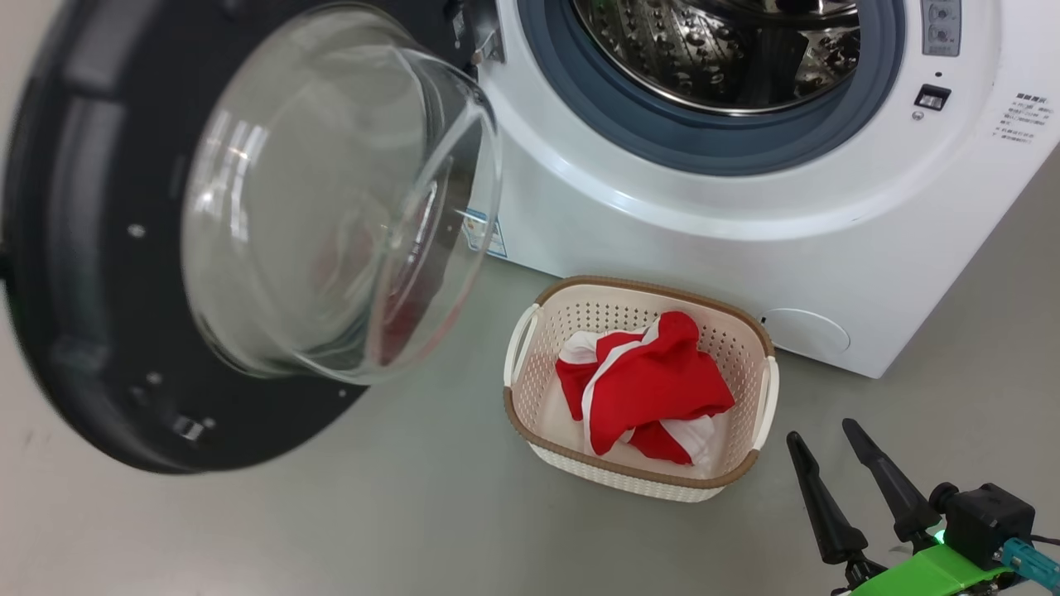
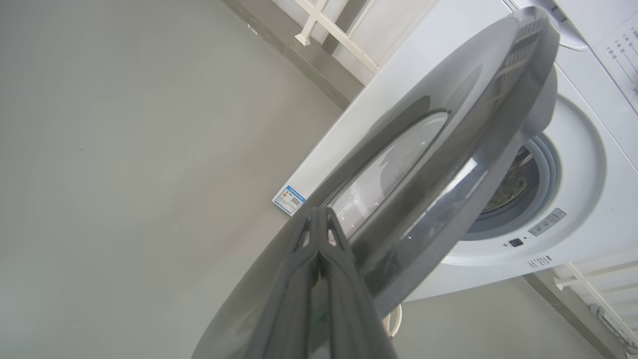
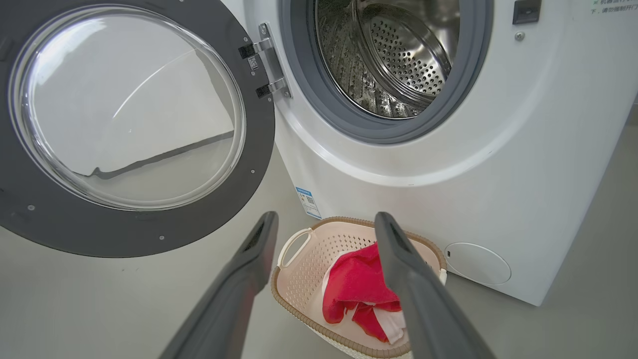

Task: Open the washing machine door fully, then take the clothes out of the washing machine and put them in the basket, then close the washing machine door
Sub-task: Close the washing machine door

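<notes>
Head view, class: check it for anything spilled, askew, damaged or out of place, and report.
Nothing stands out. The clothes lie wholly inside the basket, which stands upright on the floor before the washing machine. The washing machine door hangs open and looks undamaged.

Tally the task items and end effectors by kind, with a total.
Washing machine: 1
Door: 1
Basket: 1
Clothes heap: 1
End effectors: 2, left end effector and right end effector
Total: 6
</notes>
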Controlling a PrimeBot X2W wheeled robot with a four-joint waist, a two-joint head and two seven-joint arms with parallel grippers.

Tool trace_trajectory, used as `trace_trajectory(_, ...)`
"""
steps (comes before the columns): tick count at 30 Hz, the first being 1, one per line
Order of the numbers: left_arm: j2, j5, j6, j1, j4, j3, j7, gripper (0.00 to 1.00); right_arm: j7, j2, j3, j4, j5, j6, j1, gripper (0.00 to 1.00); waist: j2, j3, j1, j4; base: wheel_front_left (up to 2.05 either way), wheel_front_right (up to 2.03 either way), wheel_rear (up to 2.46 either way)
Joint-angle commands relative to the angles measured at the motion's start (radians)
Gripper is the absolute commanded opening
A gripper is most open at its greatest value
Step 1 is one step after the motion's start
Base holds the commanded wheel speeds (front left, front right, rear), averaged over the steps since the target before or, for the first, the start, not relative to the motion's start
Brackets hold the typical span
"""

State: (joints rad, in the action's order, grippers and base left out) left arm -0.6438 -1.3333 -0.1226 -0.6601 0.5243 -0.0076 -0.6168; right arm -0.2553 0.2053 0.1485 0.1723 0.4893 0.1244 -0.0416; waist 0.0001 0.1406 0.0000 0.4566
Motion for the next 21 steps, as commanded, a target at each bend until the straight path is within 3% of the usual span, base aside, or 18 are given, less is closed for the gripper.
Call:
trace_trajectory(1, -0.034, -0.029, -0.008, 0.015, -0.085, -0.009, -0.03, 0.0, -0.006, 0.005, 0.018, -0.02, -0.006, 0.006, -0.005, 1.0, -0.0001, -0.012, 0.0, 0.002, 0.0, 0.0, 0.0)
trace_trajectory(14, -0.049, -0.136, -0.008, 0.108, -0.437, -0.143, -0.029, 0.0, -0.006, -0.008, 0.007, -0.023, -0.008, 0.006, -0.015, 1.0, -0.0001, -0.034, 0.0, -0.015, 0.0, 0.0, 0.0)
trace_trajectory(21, -0.015, -0.122, -0.008, 0.089, -0.574, -0.247, 0.024, 0.0, -0.006, -0.007, 0.001, -0.025, -0.008, 0.006, -0.015, 1.0, -0.0001, -0.034, 0.0, -0.034, 0.0, 0.0, 0.0)
